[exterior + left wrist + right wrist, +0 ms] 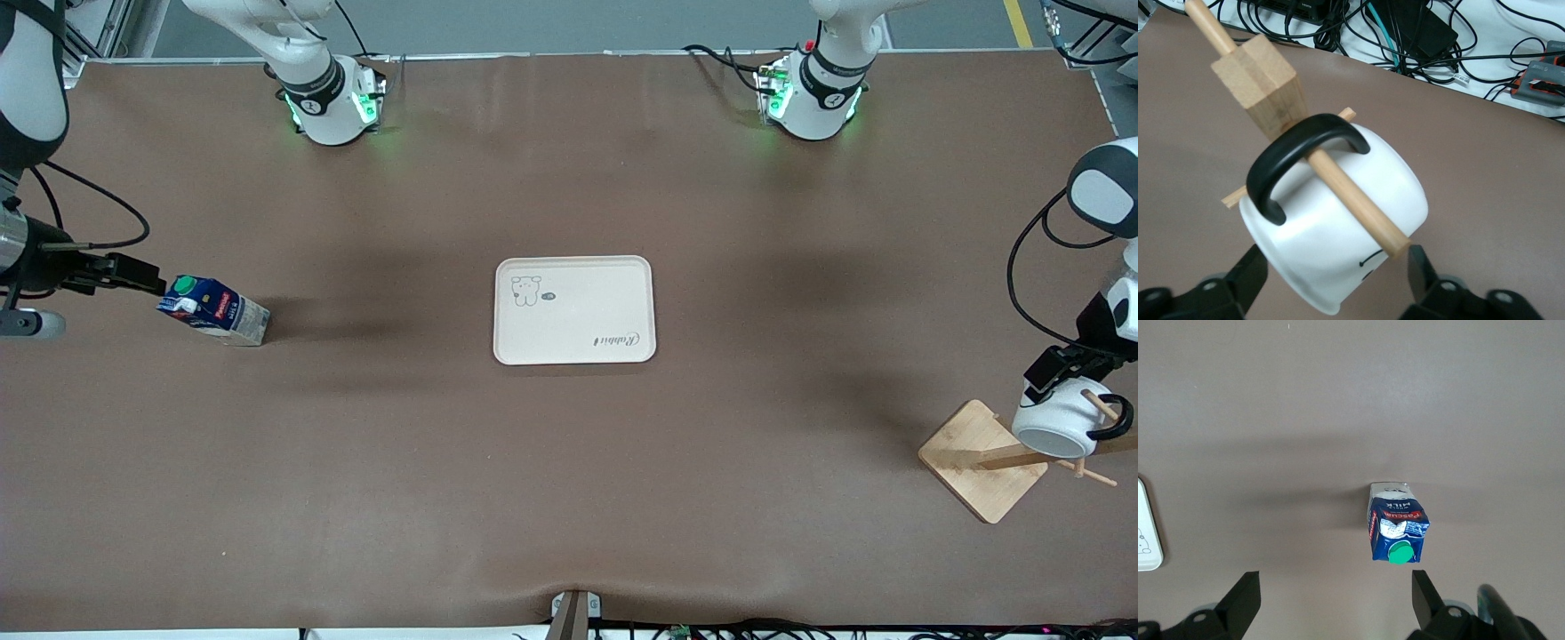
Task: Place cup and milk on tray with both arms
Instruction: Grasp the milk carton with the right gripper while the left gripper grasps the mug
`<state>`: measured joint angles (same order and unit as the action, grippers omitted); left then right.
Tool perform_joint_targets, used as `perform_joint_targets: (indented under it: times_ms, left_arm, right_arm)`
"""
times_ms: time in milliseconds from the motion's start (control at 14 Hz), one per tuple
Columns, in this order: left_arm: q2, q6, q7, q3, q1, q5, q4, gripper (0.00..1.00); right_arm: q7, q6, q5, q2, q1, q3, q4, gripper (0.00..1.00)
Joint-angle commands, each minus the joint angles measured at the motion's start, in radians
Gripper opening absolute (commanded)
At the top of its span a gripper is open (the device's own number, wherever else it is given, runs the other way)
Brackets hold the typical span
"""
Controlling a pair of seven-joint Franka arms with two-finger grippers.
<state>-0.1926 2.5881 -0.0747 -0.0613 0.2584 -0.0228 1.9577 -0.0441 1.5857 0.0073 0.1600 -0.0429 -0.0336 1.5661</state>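
Left tool [1335, 260]: spread wide, one black finger [1245, 277] on each side of the small white mug with a black loop handle [1331, 233], low by its rim. Cannot tell whether the pads press on the mug wall or only stand against it. Seen in the front view at about four o'clock from the tray, at the left arm's end of the surface [569, 498].

Mug: hung by its handle on a round wooden peg [1351, 197] of a pale wooden stand, tipped on its side, peg running through the loop and along the white wall. Part of a black drawn line showing near the rim. Square wooden base of the stand [973, 458] flat on the brown surface just under the mug [1053, 427].

Right tool [1331, 583]: open wide, holding nothing, fingers apart from the carton. In the front view [147, 277] just beside the green cap, at the right arm's end of the surface.

Small dark blue milk carton with a round green cap [1397, 530]: standing on the surface at nine o'clock from the tray, well apart from it; red-and-white label marks on the top slope, pale lower part [213, 311].

Flat cream rectangular tray with rounded corners [578, 320]: mid-surface, small cartoon animal at its ten o'clock corner, cursive lettering at its four o'clock corner.
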Motion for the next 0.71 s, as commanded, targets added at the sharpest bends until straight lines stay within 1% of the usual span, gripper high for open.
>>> perform_joint_targets:
  times_ms: [0,71,214,286,429,500,571,643]
  left_arm:
    - [-0.002,0.007,0.027,-0.003,-0.004,-0.020,-0.013,0.52]
    - [-0.005,0.007,0.027,-0.003,-0.005,-0.022,-0.019,0.45]
    - [-0.013,0.007,0.027,-0.003,-0.011,-0.022,-0.019,0.34]
    - [-0.013,0.007,0.027,-0.005,-0.011,-0.022,-0.019,0.32]
    - [-0.011,0.007,0.027,-0.015,-0.013,-0.023,-0.019,0.27]
    - [-0.010,0.007,0.027,-0.020,-0.013,-0.023,-0.019,0.22]
    - [-0.008,0.007,0.027,-0.020,-0.013,-0.023,-0.020,0.13]
    - [-0.007,0.007,0.027,-0.021,-0.013,-0.023,-0.020,0.01]
  right_arm:
    - [-0.022,-0.018,0.011,0.010,-0.017,0.009,-0.018,1.00]
    - [-0.049,-0.018,0.010,0.025,-0.015,0.009,-0.018,1.00]
    - [-0.182,-0.016,-0.001,0.058,-0.018,0.009,-0.029,1.00]
    - [-0.215,-0.016,-0.006,0.059,-0.020,0.008,-0.032,1.00]
    - [-0.182,-0.019,-0.004,0.059,-0.032,0.008,-0.023,1.00]
    - [-0.154,-0.018,-0.004,0.059,-0.035,0.008,-0.023,1.00]
    - [-0.134,-0.019,0.008,0.061,-0.043,0.008,-0.023,1.00]
    - [-0.105,-0.019,0.011,0.062,-0.048,0.008,-0.021,1.00]
